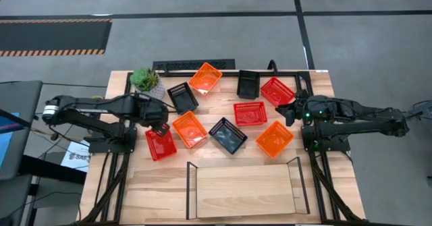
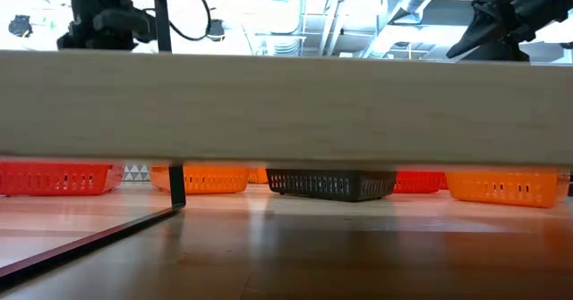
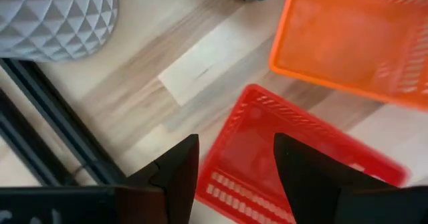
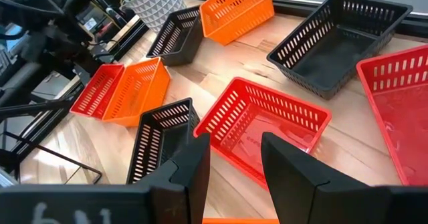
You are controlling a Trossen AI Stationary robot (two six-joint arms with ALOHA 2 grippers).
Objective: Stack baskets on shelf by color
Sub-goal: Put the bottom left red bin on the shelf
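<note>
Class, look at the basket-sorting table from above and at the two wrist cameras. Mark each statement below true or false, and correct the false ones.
1. The shelf already holds a stack of baskets. False: its board is bare.
2. The left gripper hangs open above a red basket. True.
3. Three black baskets lie on the table. True.
4. The right gripper is shut on an orange basket. False: it is open and holds nothing.
5. A potted plant stands on the left arm's side. True.
</note>
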